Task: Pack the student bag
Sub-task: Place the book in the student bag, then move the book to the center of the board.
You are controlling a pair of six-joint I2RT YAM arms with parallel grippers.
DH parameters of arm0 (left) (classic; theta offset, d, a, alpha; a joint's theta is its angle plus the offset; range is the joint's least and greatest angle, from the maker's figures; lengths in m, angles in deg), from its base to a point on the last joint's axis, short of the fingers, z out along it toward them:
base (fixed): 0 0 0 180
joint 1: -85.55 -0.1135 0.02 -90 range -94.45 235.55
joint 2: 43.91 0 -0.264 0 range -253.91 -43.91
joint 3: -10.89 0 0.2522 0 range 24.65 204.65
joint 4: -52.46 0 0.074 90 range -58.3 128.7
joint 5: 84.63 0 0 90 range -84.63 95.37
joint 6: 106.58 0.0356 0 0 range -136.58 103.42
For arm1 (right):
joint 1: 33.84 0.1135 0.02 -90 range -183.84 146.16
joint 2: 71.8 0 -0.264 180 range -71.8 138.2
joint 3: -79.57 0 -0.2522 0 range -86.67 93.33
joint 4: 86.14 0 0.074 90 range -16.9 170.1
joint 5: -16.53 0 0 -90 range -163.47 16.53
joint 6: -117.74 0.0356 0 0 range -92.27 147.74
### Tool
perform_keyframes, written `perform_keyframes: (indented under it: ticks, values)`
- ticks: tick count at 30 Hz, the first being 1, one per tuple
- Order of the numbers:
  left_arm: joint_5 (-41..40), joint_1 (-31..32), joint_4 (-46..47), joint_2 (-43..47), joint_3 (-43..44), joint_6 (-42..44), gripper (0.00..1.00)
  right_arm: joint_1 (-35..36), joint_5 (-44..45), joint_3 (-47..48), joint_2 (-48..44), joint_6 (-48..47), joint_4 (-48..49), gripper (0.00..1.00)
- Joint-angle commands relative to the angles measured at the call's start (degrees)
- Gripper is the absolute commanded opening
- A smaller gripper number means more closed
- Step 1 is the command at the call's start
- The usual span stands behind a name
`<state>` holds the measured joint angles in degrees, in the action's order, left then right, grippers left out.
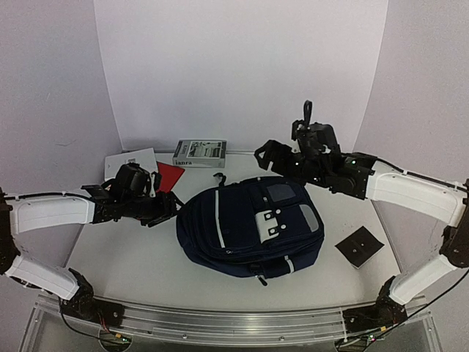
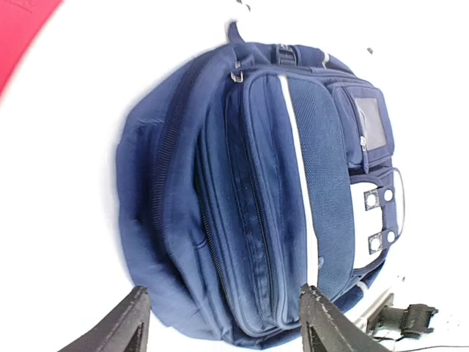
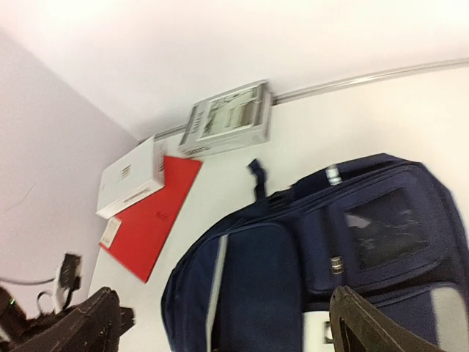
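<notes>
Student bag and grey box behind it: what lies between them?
Only bare table between the student bag and the grey box, clearest in the right wrist view.

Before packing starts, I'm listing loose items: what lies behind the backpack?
Behind the student bag lie a grey box, a red folder and a white box. The left arm covers part of the folder.

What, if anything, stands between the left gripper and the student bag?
Nothing visible does. The left gripper, jaws open, faces the side of the student bag, with only bare table between them. The red folder lies farther back, off that line.
</notes>
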<state>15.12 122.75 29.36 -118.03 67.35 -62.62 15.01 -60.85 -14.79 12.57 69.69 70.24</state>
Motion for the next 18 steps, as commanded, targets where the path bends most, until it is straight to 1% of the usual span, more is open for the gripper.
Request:
perform_keyframes:
  ticks: [1, 4, 8, 14, 18]
  values:
    - [-2.8, -1.1, -6.18, 4.13, 2.08, 3.67, 0.73, -7.95, 5.93, -3.54, -2.32, 2.16, -13.12, 0.98]
    - [-2.22, -1.63, -7.66, 3.04, 4.0, 4.34, 0.76, -14.94, 3.71, -9.75, -3.41, 4.2, -13.44, 0.98]
    - [-0.36, -2.32, -5.71, 1.72, 4.14, 4.18, 0.78, -23.64, 1.85, -17.4, -4.31, 9.75, -13.52, 0.98]
    - [1.29, -3.7, -4.65, 1.55, 3.37, 4.36, 0.81, -33.12, 2.16, -27.36, -8.25, 17.26, -12.76, 0.98]
    - [2.47, -5.19, -4.34, 1.87, 2.78, 4.89, 0.83, -38.32, -2.74, -32.02, -9.0, 18.61, -9.53, 0.98]
